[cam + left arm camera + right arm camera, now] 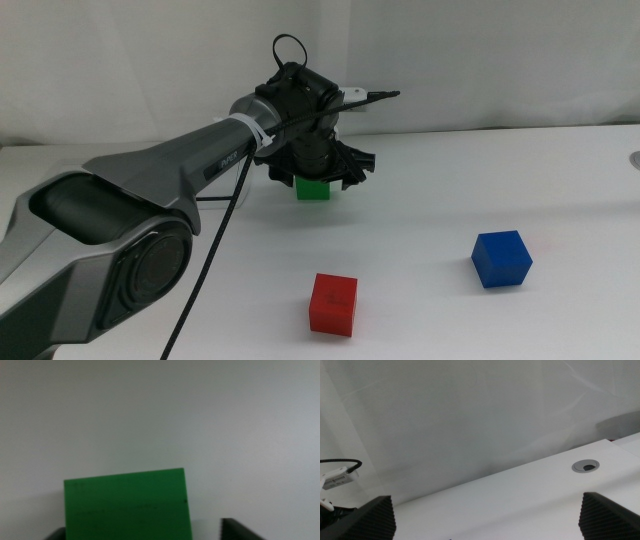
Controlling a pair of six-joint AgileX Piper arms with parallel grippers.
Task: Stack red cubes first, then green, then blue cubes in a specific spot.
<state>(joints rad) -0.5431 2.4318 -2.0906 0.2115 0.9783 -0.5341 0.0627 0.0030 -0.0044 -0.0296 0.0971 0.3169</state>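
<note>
My left gripper reaches to the far middle of the white table and hangs low over the green cube. In the left wrist view the green cube sits between the two jaws of the left gripper, which is open, with a gap to one fingertip. The red cube rests alone near the front centre. To its right and slightly farther back lies the blue cube. The specific spot carries no mark that I can make out. My right gripper is open and empty, outside the middle view.
The left arm's thick grey body and its black cable cross the table's left half. A round grey cable hole sits in the tabletop near the back edge on the right. A white backdrop closes off the rear.
</note>
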